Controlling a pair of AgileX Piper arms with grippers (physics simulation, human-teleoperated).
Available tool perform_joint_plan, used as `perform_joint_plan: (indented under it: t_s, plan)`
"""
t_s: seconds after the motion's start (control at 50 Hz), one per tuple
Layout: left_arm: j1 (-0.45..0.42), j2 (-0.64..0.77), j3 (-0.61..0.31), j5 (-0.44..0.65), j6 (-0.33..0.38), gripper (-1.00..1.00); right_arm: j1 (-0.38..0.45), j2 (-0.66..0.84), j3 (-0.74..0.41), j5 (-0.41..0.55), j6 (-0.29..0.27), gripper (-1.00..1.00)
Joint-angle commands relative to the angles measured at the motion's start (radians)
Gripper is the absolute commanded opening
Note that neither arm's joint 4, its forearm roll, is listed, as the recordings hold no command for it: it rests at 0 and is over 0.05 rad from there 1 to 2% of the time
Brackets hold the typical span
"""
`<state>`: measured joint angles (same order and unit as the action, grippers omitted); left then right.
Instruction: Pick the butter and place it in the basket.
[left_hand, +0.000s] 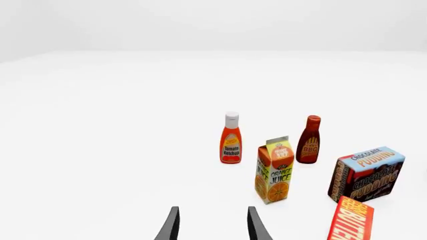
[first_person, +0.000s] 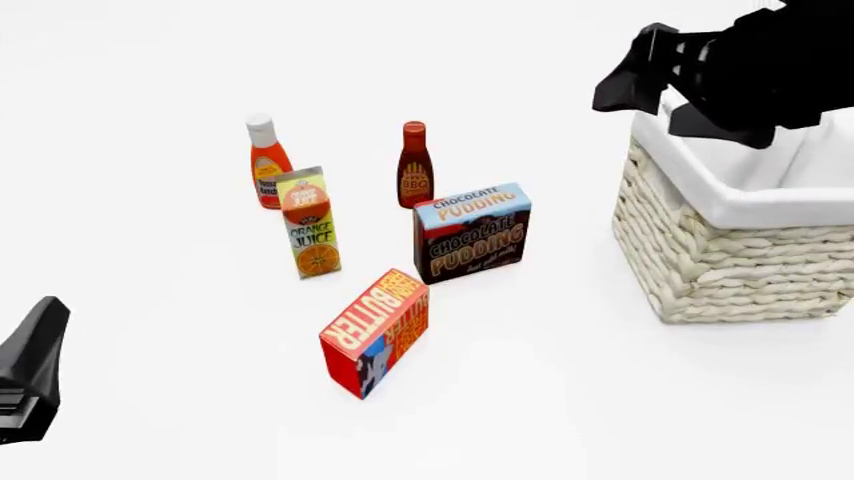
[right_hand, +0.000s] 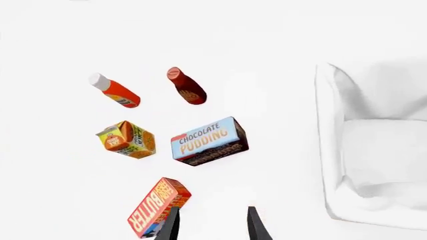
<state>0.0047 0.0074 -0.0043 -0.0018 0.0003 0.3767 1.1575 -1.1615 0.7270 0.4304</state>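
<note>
Front view: butter (first_person: 375, 331) stands on its long edge on the white table (first_person: 561, 400), red face w/ yellow-orange lettering up, blue patches on the near end. It sits nearest the camera of all groceries, apart from the basket (first_person: 727, 255), which is at the right side of the table. Basket: cream wicker, white cloth lining folded over the rim.

Other items, front view:
- Chocolate pudding box (first_person: 471, 233): upright, just behind the butter, not touching.
- Orange juice carton (first_person: 310, 224): upright, left of the pudding box.
- Ketchup bottle (first_person: 268, 163): upright, just behind the juice carton.
- BBQ sauce bottle (first_person: 415, 166): upright, behind the pudding box.

Right arm (first_person: 747, 70): dark, up high over the basket's far-left rim. Right wrist view: right gripper (right_hand: 212, 222) looks down on the groceries, fingers spread apart, nothing between them; butter lies beside one fingertip, no contact evident.

Left arm (first_person: 30, 370): low at the left edge of the front view, well apart from the groceries. Left wrist view: left gripper (left_hand: 212, 224) fingers parted, nothing held; groceries ahead and off to one side.
</note>
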Motion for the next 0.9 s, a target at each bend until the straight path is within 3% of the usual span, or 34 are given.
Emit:
perform_joint_plan:
  t_s: [0.02, 0.2, 0.56, 0.72, 0.9]
  plan:
    - [0.0, 0.0, 0.0, 0.0, 0.0, 1.0, 0.01, 0.018, 0.012, -0.021, 0.055, 1.0]
    - [0.0, 0.0, 0.0, 0.0, 0.0, 1.0, 0.001, 0.004, 0.024, -0.007, 0.145, 1.0]
    - [0.016, 0.0, 0.0, 0.0, 0.001, 1.0, -0.011, -0.011, 0.067, -0.015, 0.192, 1.0]
    - [0.016, 0.0, 0.0, 0.0, 0.001, 1.0, -0.009, 0.022, 0.078, -0.042, 0.176, 1.0]
    - [0.017, 0.0, 0.0, 0.0, 0.001, 1.0, -0.063, 0.03, 0.109, -0.057, 0.126, 1.0]
